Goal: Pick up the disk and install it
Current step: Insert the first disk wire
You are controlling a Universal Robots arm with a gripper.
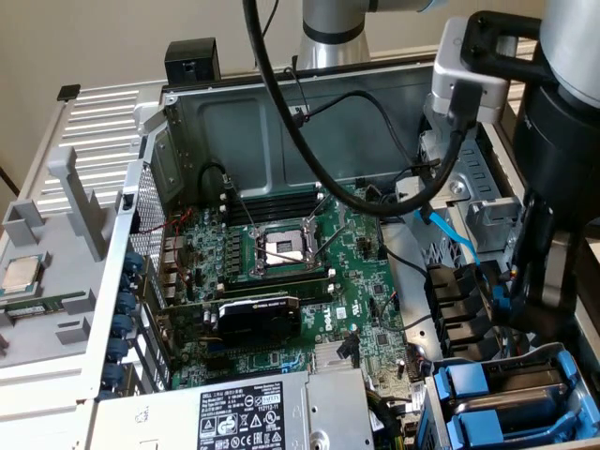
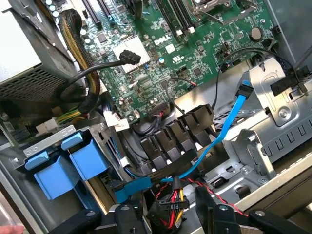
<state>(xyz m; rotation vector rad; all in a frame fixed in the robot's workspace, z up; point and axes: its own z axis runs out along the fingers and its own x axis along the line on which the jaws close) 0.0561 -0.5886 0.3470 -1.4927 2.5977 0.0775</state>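
My gripper (image 2: pixel 170 217) hangs low in the open computer case, beside the drive cage. Its two black fingers (image 2: pixel 127 219) stand apart, open, on either side of a black power connector (image 2: pixel 165 210) with red and yellow wires. They do not visibly clamp it. Two bright blue carrier ends (image 2: pixel 58 174) stick out of the drive cage right beside the gripper. The disk's silver body is hidden, so I cannot tell which carrier holds it. In the exterior view the gripper (image 1: pixel 539 281) reaches down at the right, just above the blue carriers (image 1: pixel 469 386).
A light blue data cable (image 2: pixel 229 124) runs across the metal bay toward the gripper. A row of black connectors (image 2: pixel 170 141) lies just ahead of it. The green motherboard (image 1: pixel 281 281) fills the case's middle. The grey power-supply box (image 1: pixel 244 412) sits at the front, and a processor chip (image 1: pixel 23 274) rests outside.
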